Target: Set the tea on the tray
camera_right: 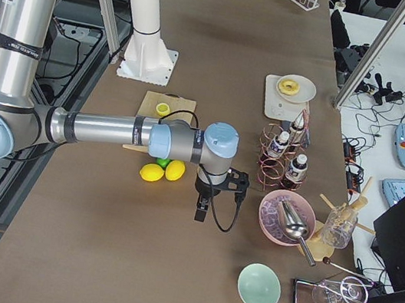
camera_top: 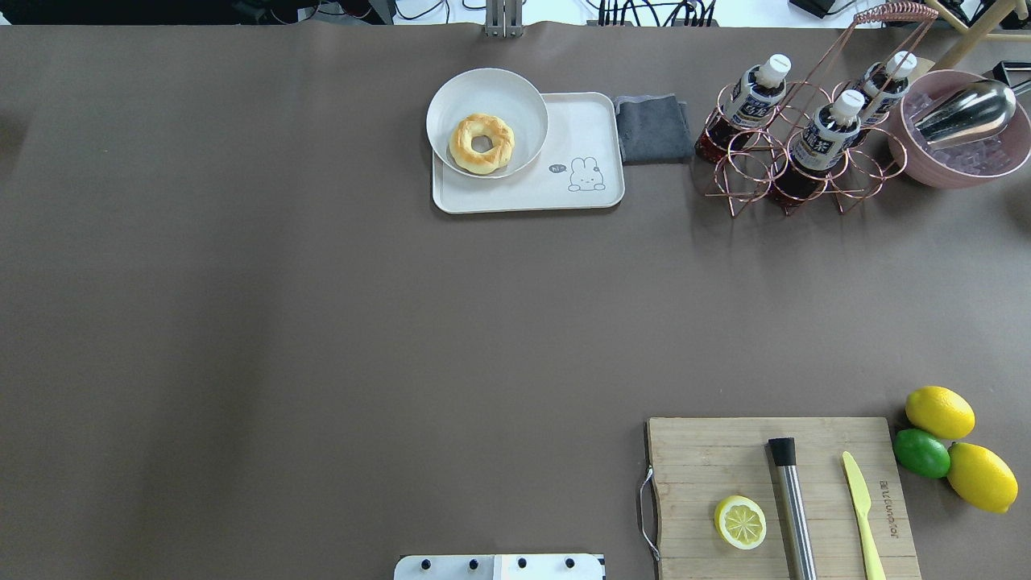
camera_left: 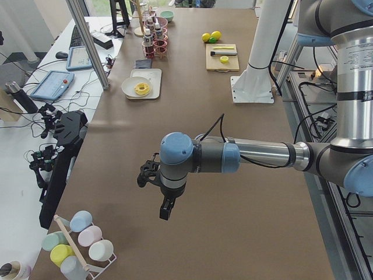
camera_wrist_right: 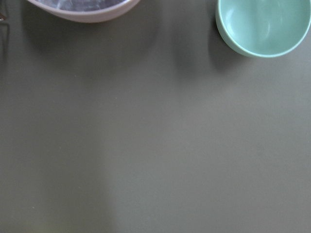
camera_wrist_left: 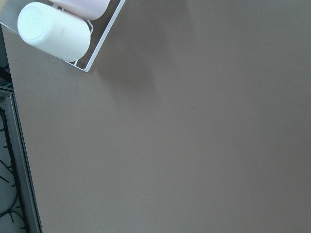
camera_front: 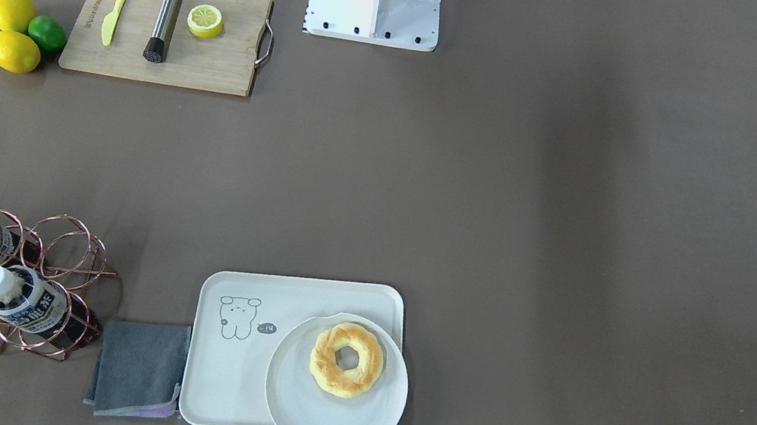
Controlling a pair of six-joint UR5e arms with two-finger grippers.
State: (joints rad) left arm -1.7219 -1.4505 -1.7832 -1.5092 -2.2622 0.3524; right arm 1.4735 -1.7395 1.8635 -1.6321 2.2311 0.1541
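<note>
Three tea bottles (camera_top: 753,101) with dark liquid and white caps lie slanted in a copper wire rack (camera_top: 793,173) at the table's far right; they also show in the front view (camera_front: 18,297). The white bear tray (camera_top: 564,193) lies left of the rack, flat on the table, and shows in the front view (camera_front: 221,371). My left gripper (camera_left: 166,210) shows only in the left side view, hanging over bare table far from the tray. My right gripper (camera_right: 200,212) shows only in the right side view, near the lemons. I cannot tell whether either is open or shut.
A round plate (camera_top: 451,97) with a doughnut (camera_top: 482,143) overlaps the tray's left part. A grey cloth (camera_top: 652,127) lies between tray and rack. A pink ice bowl (camera_top: 958,173) with a scoop, a cutting board (camera_top: 709,451), lemons (camera_top: 938,411) and a mint bowl (camera_wrist_right: 257,29) are on the right.
</note>
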